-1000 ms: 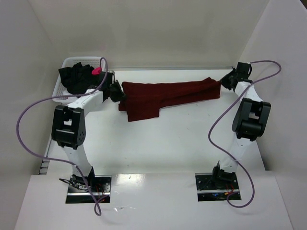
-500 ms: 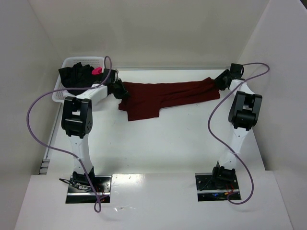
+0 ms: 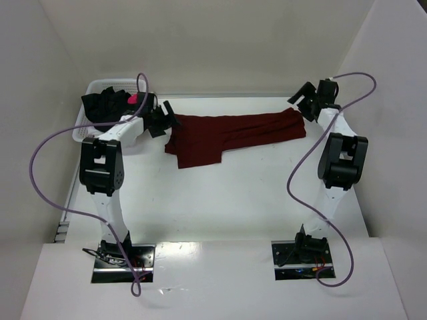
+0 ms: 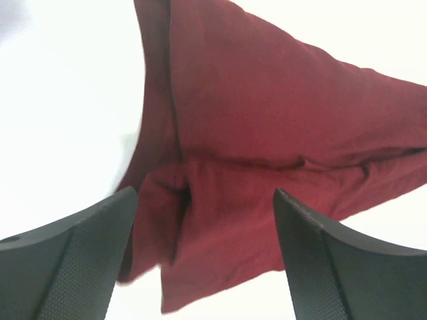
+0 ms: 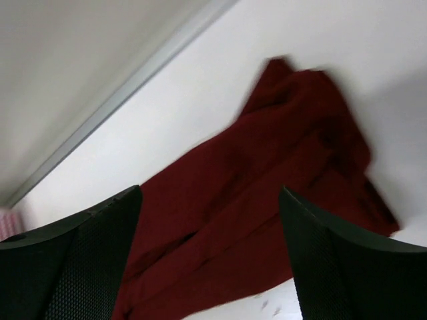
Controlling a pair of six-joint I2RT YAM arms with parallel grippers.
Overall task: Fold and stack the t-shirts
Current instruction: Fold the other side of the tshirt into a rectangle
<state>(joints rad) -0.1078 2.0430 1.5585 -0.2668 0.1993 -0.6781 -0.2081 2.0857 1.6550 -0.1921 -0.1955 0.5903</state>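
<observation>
The maroon t-shirt (image 3: 233, 133) lies stretched in a long band across the back of the table, its left end wider and folded over. My left gripper (image 3: 163, 119) hovers just above that left end, open, with nothing between its fingers. In the left wrist view the maroon t-shirt (image 4: 267, 133) lies below the open left gripper (image 4: 203, 193). Above the shirt's right end, my right gripper (image 3: 303, 101) is also open and empty. Its wrist view shows the maroon t-shirt (image 5: 267, 193) under the right gripper (image 5: 210, 190). The black t-shirt (image 3: 105, 108) with a pink mark (image 3: 133, 99) sits bunched in the basket.
A white mesh basket (image 3: 81, 132) stands at the back left corner, beside the left arm's elbow. White walls close in the table at the back and on both sides. Purple cables loop out from both arms.
Both grippers have gone from shut on the maroon shirt's ends to open and have let go of it at about the same height. The shirt now lies free on the table.
</observation>
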